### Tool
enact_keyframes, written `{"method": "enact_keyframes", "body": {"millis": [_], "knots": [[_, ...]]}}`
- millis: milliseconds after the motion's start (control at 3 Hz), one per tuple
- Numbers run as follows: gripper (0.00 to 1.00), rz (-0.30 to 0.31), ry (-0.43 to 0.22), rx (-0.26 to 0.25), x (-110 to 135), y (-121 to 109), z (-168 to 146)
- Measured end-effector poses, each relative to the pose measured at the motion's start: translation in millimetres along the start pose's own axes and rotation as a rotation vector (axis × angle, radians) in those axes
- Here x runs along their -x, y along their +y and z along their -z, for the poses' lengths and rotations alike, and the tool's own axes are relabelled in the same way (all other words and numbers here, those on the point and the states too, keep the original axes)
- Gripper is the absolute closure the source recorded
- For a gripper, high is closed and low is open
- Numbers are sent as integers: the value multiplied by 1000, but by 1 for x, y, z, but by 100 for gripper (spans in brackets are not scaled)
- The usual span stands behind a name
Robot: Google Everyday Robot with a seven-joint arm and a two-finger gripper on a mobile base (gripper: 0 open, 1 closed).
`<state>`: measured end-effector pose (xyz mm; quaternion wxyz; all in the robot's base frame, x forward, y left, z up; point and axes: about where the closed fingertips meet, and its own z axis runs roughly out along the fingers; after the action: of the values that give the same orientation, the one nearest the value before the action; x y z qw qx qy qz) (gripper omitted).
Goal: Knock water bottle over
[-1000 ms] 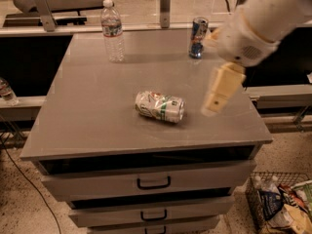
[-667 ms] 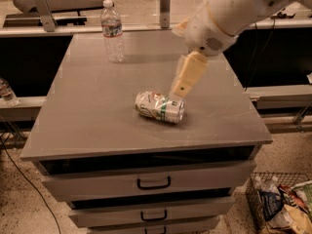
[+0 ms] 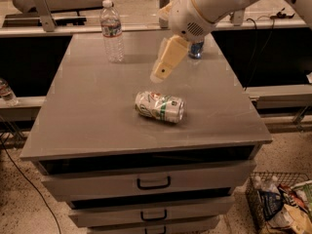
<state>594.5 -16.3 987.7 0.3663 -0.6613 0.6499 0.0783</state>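
Approach is judged in hand: the gripper (image 3: 157, 76), fingers open and empty, is poised above the counter (image 3: 87, 111); a far-left sweep against the upright water bottle (image 3: 111, 30) is required.

Bare tabletop (image 3: 87, 106) separates the gripper (image 3: 157, 76), above table centre, from the water bottle (image 3: 112, 31).

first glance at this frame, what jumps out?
The big white arm comes in from the upper right, with its gripper over the middle of the grey cabinet top, just behind the crushed can lying on its side. The water bottle stands upright near the back left, apart from the gripper. A blue and silver can is partly hidden behind the arm at the back.
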Motion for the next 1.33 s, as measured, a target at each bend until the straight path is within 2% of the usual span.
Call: {"method": "enact_keyframes", "body": {"millis": [333,667,1000,1333], "knots": [[0,-31,-31,-28,-1,-4,-12],[0,-118,-100,-91,-11,-29,-66],[0,-170,-184,-182,-16,-73,-109],[0,-221,-335,-267,3,-138,-157]]}}
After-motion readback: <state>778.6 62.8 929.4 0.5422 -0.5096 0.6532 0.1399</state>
